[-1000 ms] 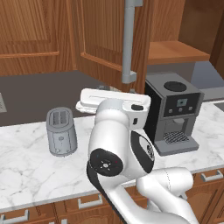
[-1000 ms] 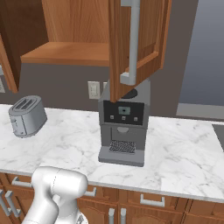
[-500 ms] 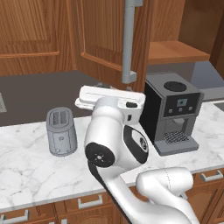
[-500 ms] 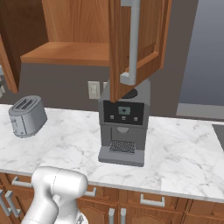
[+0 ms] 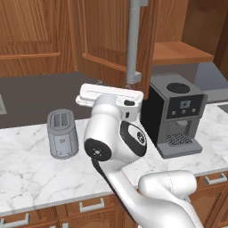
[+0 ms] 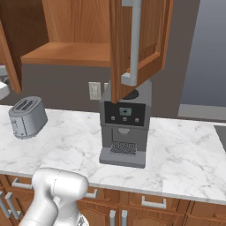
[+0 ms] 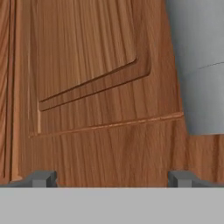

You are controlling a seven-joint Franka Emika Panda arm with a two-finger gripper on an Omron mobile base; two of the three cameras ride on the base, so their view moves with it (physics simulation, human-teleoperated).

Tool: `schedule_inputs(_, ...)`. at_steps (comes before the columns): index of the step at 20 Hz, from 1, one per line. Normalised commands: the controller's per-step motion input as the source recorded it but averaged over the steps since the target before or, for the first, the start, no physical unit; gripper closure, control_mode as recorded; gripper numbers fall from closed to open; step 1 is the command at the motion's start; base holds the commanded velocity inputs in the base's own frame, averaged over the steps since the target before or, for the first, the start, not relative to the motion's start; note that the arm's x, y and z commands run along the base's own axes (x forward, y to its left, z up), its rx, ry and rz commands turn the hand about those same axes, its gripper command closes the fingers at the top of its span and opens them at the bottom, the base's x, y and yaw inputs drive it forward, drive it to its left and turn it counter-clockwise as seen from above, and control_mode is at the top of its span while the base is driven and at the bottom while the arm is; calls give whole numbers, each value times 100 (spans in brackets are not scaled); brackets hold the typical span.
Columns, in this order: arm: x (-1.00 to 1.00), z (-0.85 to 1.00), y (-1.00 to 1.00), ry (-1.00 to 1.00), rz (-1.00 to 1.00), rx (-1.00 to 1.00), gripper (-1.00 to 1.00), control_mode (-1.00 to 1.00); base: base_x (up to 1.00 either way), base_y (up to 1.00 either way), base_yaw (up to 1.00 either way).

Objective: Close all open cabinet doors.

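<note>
An open cabinet door [image 5: 113, 38] of reddish-brown wood swings out above the white marble tabletop [image 5: 31, 171], its long grey bar handle [image 5: 133, 42] running vertically and ending just above the arm's white hand. To its left a closed door [image 5: 29, 35] fills the upper left corner. Right of the open door, the cabinet's wooden shelf [image 5: 180, 52] lies exposed. A grey toaster [image 5: 62, 133] stands towards the tabletop's back edge on the left, and a black coffee machine [image 5: 176, 113] stands near the back on the right. The white arm [image 5: 116, 138] rises between them, its hand up by the door's lower edge. Drawer fronts with silver handles [image 5: 91, 205] run below the tabletop's front edge.
</note>
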Motion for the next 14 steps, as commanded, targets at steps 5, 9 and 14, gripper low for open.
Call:
schedule_inputs(5, 26, -1, 0, -4, -1, 0, -100, -100, 0, 0, 0)
schedule_inputs(9, 25, -2, 0, -4, 0, 0, -100, -100, 0, 0, 0)
schedule_inputs(14, 28, 0, -8, -3, 0, 0, -100, -100, 0, 0, 0)
